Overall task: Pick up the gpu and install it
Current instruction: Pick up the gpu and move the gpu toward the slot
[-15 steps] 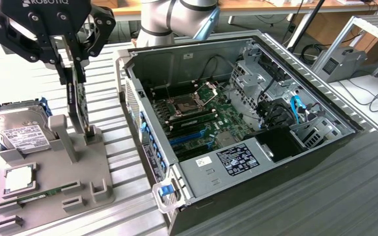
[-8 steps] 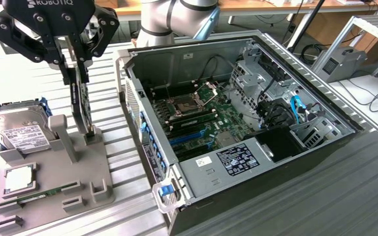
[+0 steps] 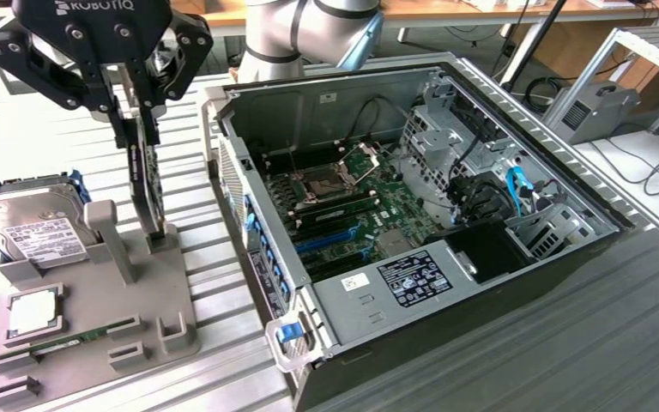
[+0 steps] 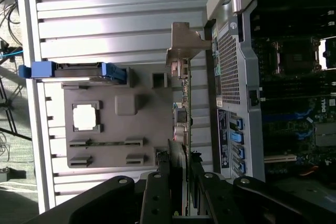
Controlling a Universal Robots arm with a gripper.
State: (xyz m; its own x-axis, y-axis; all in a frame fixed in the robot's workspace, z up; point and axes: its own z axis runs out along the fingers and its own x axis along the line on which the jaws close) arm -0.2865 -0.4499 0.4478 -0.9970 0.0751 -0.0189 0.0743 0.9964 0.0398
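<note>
Exterior view: gripper [image 3: 136, 118] clamped on the gpu [image 3: 147, 189], card upright over grey fixture [image 3: 158, 292]; not yet seated in the computer case [image 3: 295, 112].

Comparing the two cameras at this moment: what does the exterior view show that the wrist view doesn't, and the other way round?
Exterior view adds: the arm, the hard drive's white label, and a blue cable inside the open case.
Wrist view adds: the gpu's silver end bracket, seen end-on.
Shared: the gripper closed on the upright gpu, the gray fixture beneath it, and the motherboard.
</note>
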